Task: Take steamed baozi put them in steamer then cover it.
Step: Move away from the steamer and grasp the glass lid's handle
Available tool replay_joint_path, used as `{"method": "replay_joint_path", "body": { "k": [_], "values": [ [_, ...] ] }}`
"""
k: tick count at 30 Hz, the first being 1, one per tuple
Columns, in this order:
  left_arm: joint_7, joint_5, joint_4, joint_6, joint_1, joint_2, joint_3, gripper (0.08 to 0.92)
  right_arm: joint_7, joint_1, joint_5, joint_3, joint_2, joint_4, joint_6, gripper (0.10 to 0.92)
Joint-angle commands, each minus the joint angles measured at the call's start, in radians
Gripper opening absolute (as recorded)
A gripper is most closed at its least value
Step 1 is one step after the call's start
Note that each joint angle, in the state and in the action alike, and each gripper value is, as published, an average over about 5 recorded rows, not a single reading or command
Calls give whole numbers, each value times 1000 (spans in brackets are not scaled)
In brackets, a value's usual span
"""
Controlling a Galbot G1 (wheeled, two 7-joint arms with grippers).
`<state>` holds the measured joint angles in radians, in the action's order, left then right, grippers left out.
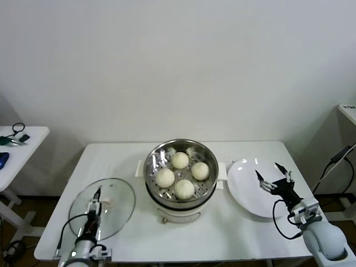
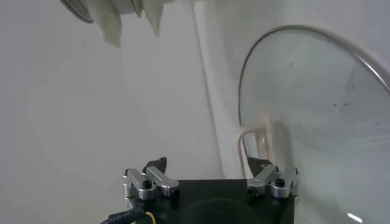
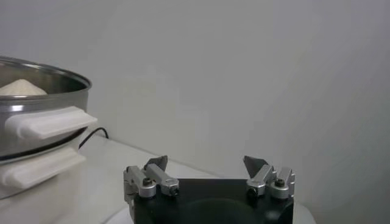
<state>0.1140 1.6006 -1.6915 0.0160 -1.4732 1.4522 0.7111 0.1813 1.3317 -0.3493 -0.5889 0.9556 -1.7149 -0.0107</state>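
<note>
Four buns (image 1: 182, 174) already in steamer (image 1: 153, 192), frame centre. Lid (image 1: 119, 194) flat on table (image 1: 222, 233), lower left. Left gripper (image 1: 98, 194) over lid handle (image 2: 254, 143), jaws wide, ready to grasp. Right gripper (image 1: 273, 179) wide, idle over empty plate (image 1: 245, 192), lower right.

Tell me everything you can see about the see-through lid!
The cover is a round clear glass lid with a thin metal rim and a white handle in its middle. It lies flat on the white table, near the front corner on the robot's left, beside the steamer and not on it. The left gripper is over it with fingers spread, right by the handle.
</note>
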Motion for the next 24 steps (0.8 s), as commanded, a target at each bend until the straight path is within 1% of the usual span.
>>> {"method": "replay_joint_path", "body": {
  "k": [1,15,19,22,24],
  "values": [
    [16,14,73,-4,66,1,4,823,7,6,17,-2,3,0,-1,823],
    [66,-11,133,-13,128,-8,0,823,27,8,45,3,21,20,12,823],
    [66,-20,136,-6,135,-9,-2,821,32,7,49,2,25,26,14,823],
    [62,-21,147,0,139,-9,-2,775,36,5,58,1,30,30,19,823],
    [60,-21,156,4,142,-8,-3,716,38,5,63,0,33,33,21,823]
  ]
}}
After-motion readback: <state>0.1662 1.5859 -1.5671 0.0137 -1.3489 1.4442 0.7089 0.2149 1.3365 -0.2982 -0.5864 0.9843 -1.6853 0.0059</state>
